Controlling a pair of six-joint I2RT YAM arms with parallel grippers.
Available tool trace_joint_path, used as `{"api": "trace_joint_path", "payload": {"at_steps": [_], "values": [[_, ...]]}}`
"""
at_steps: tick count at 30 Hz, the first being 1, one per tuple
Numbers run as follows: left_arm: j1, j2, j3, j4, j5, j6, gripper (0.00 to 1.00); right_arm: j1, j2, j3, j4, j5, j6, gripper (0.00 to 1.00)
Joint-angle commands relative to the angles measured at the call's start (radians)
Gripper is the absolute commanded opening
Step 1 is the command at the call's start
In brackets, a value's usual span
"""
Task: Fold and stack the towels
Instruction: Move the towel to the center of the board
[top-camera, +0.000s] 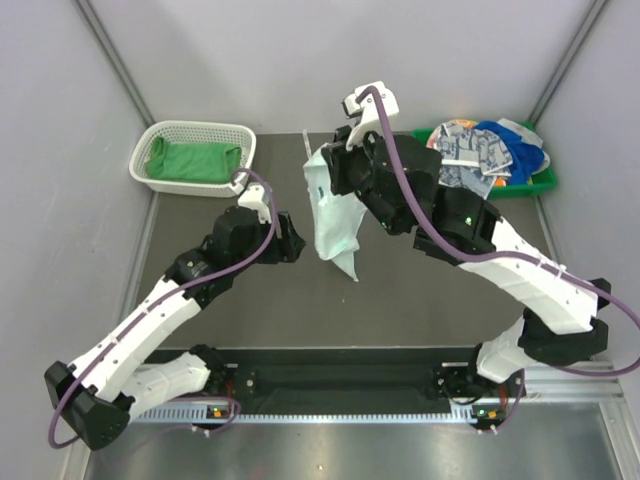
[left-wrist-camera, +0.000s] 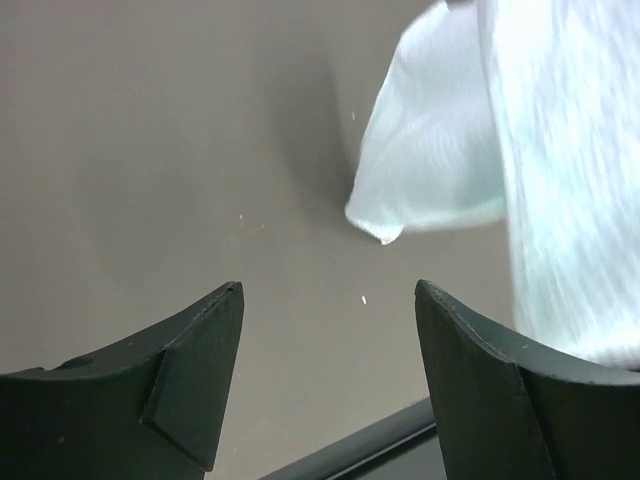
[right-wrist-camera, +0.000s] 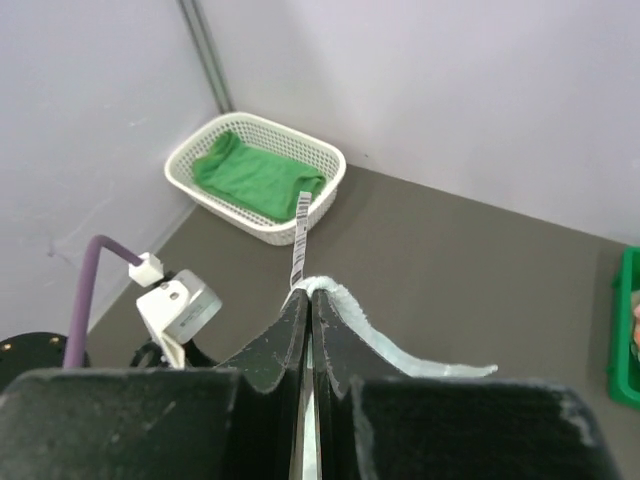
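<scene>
Right gripper (right-wrist-camera: 310, 300): fingers pressed together on the top edge of the pale mint towel (top-camera: 332, 225). The cloth hangs over the middle of the dark table (top-camera: 250, 310), one corner pointing down. Left gripper (left-wrist-camera: 328, 290): fingers spread apart, nothing between them, just left of the hanging cloth and not touching it. Bright green towel (top-camera: 195, 160): lying in the white mesh basket (top-camera: 200, 127), far left. Patterned and blue towels (top-camera: 480, 150): heaped in the green tray (top-camera: 548, 183), far right.
</scene>
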Motion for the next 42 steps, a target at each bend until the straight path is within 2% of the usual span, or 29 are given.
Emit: {"api": "trace_joint_path", "payload": {"at_steps": [1, 5, 7, 8, 9, 11, 12, 18, 21, 22, 24, 25, 28, 31, 35, 37, 40, 42], "values": [[0.0, -0.023, 0.06, 0.019, -0.056, 0.007, 0.73, 0.046, 0.001, 0.087, 0.087, 0.09, -0.07, 0.0], [0.001, -0.025, 0.09, -0.025, -0.165, -0.016, 0.7, 0.044, 0.107, 0.19, 0.095, 0.182, -0.134, 0.01], [0.001, -0.022, 0.103, -0.06, -0.25, -0.032, 0.67, -0.002, 0.187, 0.22, 0.084, 0.187, -0.136, 0.0], [0.001, -0.02, 0.107, -0.074, -0.273, -0.047, 0.66, -0.028, 0.231, 0.237, 0.075, 0.146, -0.122, 0.0], [0.003, -0.019, 0.11, -0.086, -0.299, -0.055, 0.64, -0.11, 0.253, 0.247, 0.051, 0.097, -0.09, 0.0], [0.003, -0.014, 0.112, -0.106, -0.337, -0.071, 0.63, -0.198, 0.296, 0.25, 0.02, -0.043, 0.008, 0.0], [0.004, -0.008, 0.11, -0.115, -0.354, -0.081, 0.61, -0.26, 0.346, 0.259, 0.018, -0.06, 0.026, 0.0], [0.012, 0.02, 0.055, -0.108, -0.324, -0.104, 0.57, -0.428, 0.604, 0.355, -0.005, -0.1, 0.054, 0.0], [0.012, 0.055, 0.018, -0.074, -0.236, -0.099, 0.54, -0.498, 0.655, 0.34, 0.026, -0.195, 0.082, 0.07], [0.011, 0.082, 0.008, -0.068, -0.21, -0.099, 0.54, -0.508, 0.65, 0.313, 0.047, -0.22, 0.083, 0.2], [0.011, 0.107, -0.017, -0.048, -0.114, -0.107, 0.55, -0.528, 0.614, 0.23, 0.092, -0.251, 0.091, 0.33], [0.009, 0.136, -0.053, -0.019, -0.092, -0.113, 0.56, -0.532, 0.597, 0.204, 0.101, -0.251, 0.099, 0.43], [0.0, 0.2, -0.121, 0.048, -0.025, -0.124, 0.61, -0.549, 0.511, 0.095, 0.109, -0.244, 0.126, 0.57], [-0.012, 0.263, -0.135, 0.056, -0.02, -0.153, 0.63, -0.552, 0.397, -0.043, 0.091, -0.211, 0.169, 0.59], [-0.009, 0.285, -0.157, 0.093, -0.081, -0.19, 0.64, -0.528, 0.157, -0.458, 0.176, -0.309, 0.29, 0.54], [-0.006, 0.305, -0.147, 0.096, -0.116, -0.202, 0.66, -0.499, 0.091, -0.675, 0.234, -0.358, 0.358, 0.52], [-0.002, 0.329, -0.124, 0.101, -0.13, -0.208, 0.66, -0.401, 0.017, -0.848, 0.291, -0.344, 0.424, 0.5], [0.003, 0.339, -0.102, 0.102, -0.138, -0.207, 0.67, -0.312, 0.009, -0.893, 0.322, -0.335, 0.468, 0.5]]}}
